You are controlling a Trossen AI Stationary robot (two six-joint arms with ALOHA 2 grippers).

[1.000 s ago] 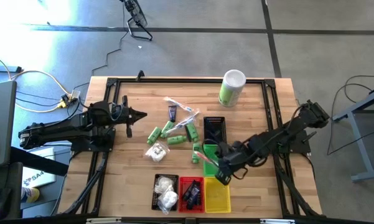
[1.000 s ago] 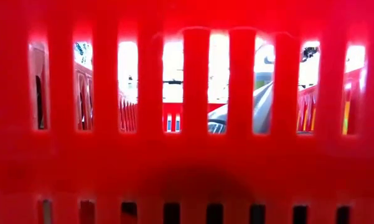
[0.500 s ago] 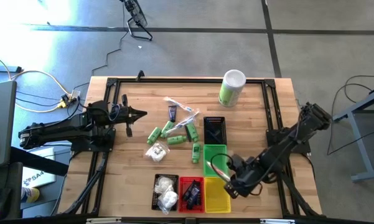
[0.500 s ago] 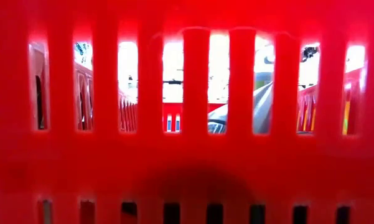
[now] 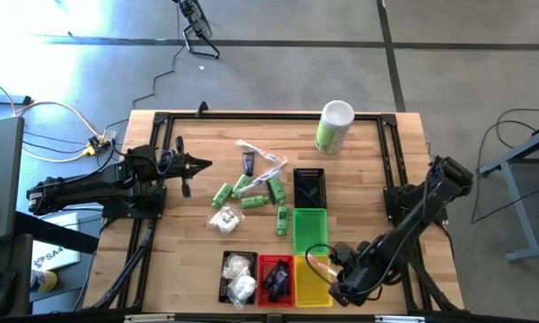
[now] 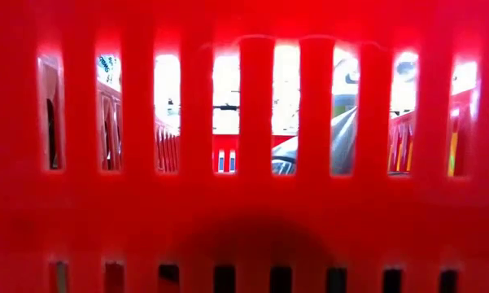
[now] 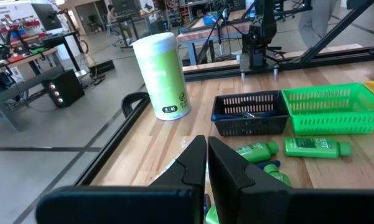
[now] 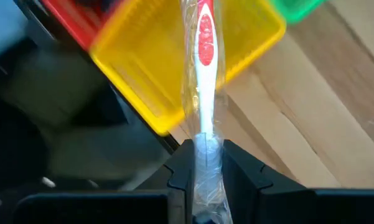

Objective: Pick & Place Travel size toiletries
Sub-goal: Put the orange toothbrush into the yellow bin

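Right wrist view, right gripper (image 8: 203,163) clamping clear-wrapped stick (image 8: 202,81), white handle, red patch, above yellow basket (image 8: 149,74).

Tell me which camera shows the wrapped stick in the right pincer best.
The right wrist view: the clear-wrapped stick fills the frame, clamped in the right pincer above the yellow basket. The high view shows only a faint streak of it by that pincer. The low view is blocked by a red basket; the left wrist view misses it.
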